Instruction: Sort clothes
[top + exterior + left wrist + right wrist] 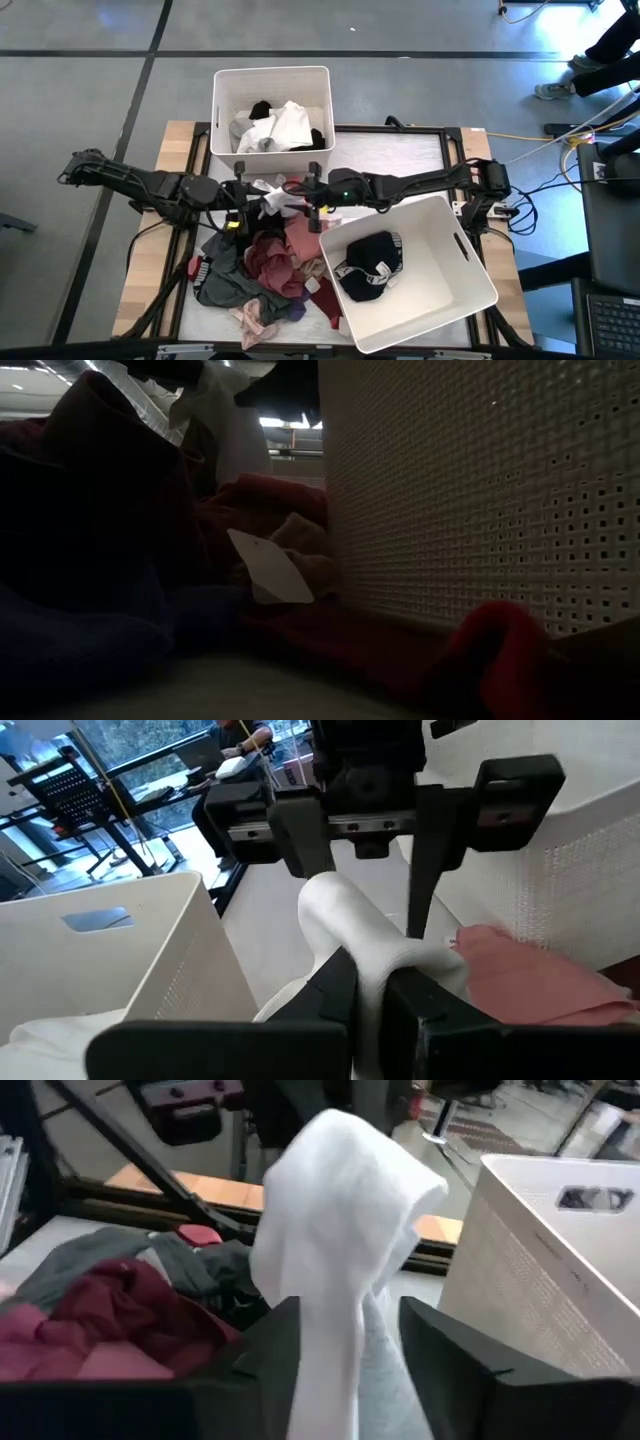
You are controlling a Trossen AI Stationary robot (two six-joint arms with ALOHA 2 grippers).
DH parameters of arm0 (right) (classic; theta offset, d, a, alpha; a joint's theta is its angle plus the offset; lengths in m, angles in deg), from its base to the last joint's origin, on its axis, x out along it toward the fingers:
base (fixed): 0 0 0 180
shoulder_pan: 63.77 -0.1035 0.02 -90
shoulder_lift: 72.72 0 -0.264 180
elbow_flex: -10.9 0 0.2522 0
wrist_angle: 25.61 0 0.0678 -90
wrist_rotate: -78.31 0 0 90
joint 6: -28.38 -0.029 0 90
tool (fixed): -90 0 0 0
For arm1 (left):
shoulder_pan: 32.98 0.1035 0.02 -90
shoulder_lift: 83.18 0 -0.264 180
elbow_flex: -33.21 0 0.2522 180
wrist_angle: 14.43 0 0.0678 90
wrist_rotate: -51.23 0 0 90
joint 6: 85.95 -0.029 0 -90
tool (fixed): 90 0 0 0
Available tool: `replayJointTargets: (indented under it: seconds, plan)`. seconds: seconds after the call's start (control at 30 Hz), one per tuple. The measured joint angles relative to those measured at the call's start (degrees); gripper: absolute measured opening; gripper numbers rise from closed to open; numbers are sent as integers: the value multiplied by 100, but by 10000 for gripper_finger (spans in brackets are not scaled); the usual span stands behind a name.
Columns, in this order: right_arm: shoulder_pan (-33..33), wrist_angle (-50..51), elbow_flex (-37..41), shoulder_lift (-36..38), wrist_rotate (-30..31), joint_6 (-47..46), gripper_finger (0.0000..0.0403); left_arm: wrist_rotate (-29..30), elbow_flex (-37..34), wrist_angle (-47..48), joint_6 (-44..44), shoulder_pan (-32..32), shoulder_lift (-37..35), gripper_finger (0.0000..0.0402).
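Note:
A small white garment (275, 198) hangs above the middle of the table between my two grippers. My left gripper (243, 195) comes from the table's left and is shut on it (375, 982). My right gripper (312, 197) faces it from the right, open, with one finger on each side of the garment's other end (340, 1190). Below them a pile of clothes (260, 270), maroon, grey, pink and black, lies on the table. My left gripper pinches a bunched fold of the white garment (372, 958) between its two fingers, roughly level, from the table's left. The garment runs on from the fingers toward my right gripper, held up above the pile. My right gripper has the garment's other end (335, 1340) between its fingers; a gap shows beside one finger (450, 1355), and I cannot tell whether the other touches the cloth.
A white bin (222, 90) at the far edge holds white and black clothes. A second white bin (470, 270) at the near right holds a black garment (368, 265). In the low view its perforated wall (480, 490) stands beside the pile, and a white tag (268, 570) shows.

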Motion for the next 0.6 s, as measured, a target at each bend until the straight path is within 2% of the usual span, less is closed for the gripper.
replayJointTargets:
  seconds: [0.23, 0.27, 0.43, 0.6]
  plan:
    - [6, -31, 0, 2, -139, 195, 22, 0, 0, -2, 0, 0, 0, 17]
    - [7, -31, 0, 2, -107, 288, 12, 0, 0, -1, 1, 0, 0, 17]
    - [-2, -132, 0, 20, 160, 374, 22, 0, 0, 0, -7, 0, 0, 17]
    - [-2, -56, 4, 188, 167, 466, 6, 2, 0, 2, 127, 0, 0, 18]
